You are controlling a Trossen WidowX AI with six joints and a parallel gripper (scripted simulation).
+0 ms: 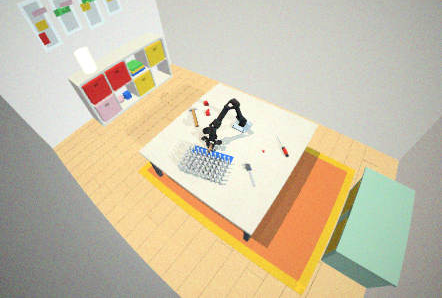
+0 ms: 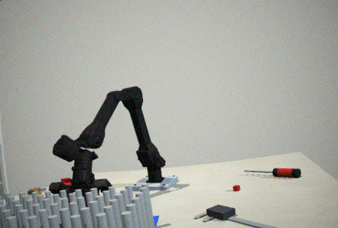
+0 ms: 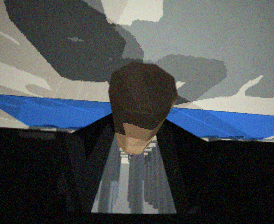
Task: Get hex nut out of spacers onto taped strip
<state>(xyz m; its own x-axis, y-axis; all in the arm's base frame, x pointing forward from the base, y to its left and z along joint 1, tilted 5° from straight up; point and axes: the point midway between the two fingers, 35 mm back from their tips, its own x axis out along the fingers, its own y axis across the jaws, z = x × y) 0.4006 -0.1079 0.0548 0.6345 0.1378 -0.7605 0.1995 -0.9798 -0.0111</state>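
My gripper point(image 1: 211, 144) point(image 2: 80, 184) point(image 3: 136, 118) is shut on a brown-handled tool point(image 3: 140, 97) and points steeply down. It hangs at the back edge of the field of standing grey spacers point(image 1: 206, 167) point(image 2: 80, 209) point(image 3: 133, 187). The blue taped strip point(image 1: 216, 153) point(image 2: 155, 220) point(image 3: 38, 111) runs across just beyond the fingers in the wrist view. The tool's working end is hidden below the handle. I cannot make out the hex nut in any view.
A wooden-handled hammer point(image 1: 194, 116) and two red blocks point(image 1: 205, 102) lie behind the arm. A red-handled screwdriver point(image 1: 283, 149) point(image 2: 284, 172), a small red cube point(image 1: 263, 151) point(image 2: 236, 187) and a flat grey tool with a dark head point(image 1: 248, 170) point(image 2: 221, 211) lie to the right.
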